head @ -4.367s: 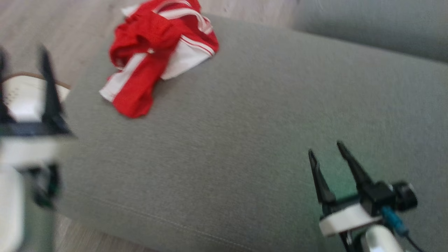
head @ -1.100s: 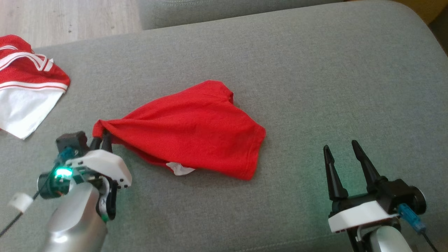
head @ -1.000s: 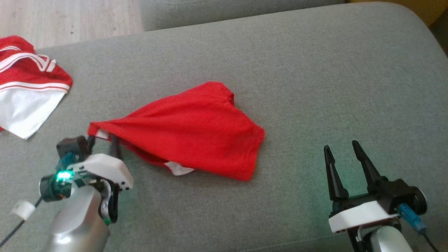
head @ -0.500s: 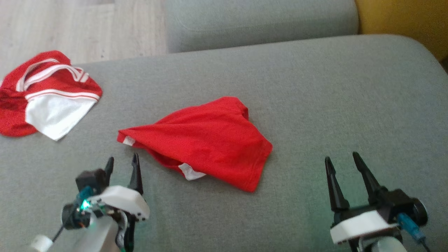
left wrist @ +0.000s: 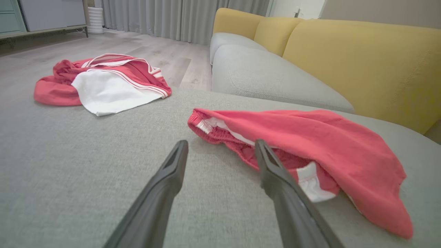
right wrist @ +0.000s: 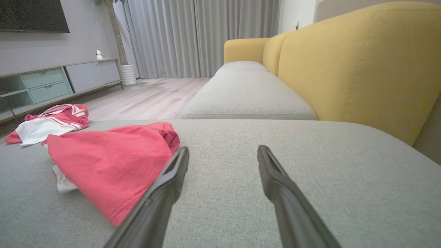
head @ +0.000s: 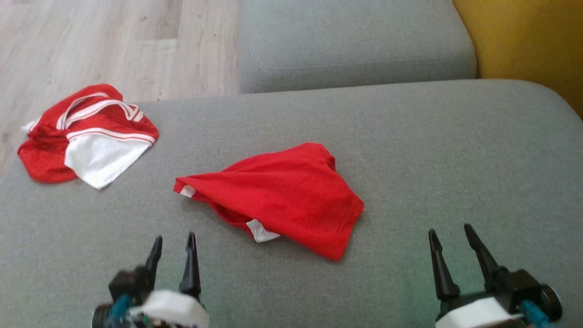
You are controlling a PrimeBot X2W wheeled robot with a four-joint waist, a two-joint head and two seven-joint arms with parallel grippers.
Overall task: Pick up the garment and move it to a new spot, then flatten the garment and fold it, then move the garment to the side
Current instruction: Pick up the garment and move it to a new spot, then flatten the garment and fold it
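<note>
Both end effectors stand with their fingers spread and nothing between them. The left end effector [head: 174,238] hovers low over the cushion, its tips pointing at the near left edge of the red shorts [head: 278,196], close to the cloth but apart from it in the head view. The right end effector [head: 449,230] hangs well off to the other side, over bare fabric.

The shorts lie loose in the middle of the grey seat cushion [head: 432,150], rumpled into a rough wedge. One corner reaches toward the left with a small white label [head: 187,191] on it. A white scrap of lining [head: 262,231] pokes out from under the near edge. From the left wrist the waistband gapes open, showing its pale inside, and the far hem lies flat on the cushion.

Further left, near the cushion's edge and well apart from the shorts, sits a second heap: a red-and-white striped garment [head: 91,132], its white panel turned up. Beyond the seat is another grey cushion [head: 355,41], with the yellow backrest [head: 524,41] running along the right. Pale wooden floor [head: 114,41] stretches off behind, toward grey curtains [right wrist: 206,34] and a low cabinet [right wrist: 51,82] against the wall.
</note>
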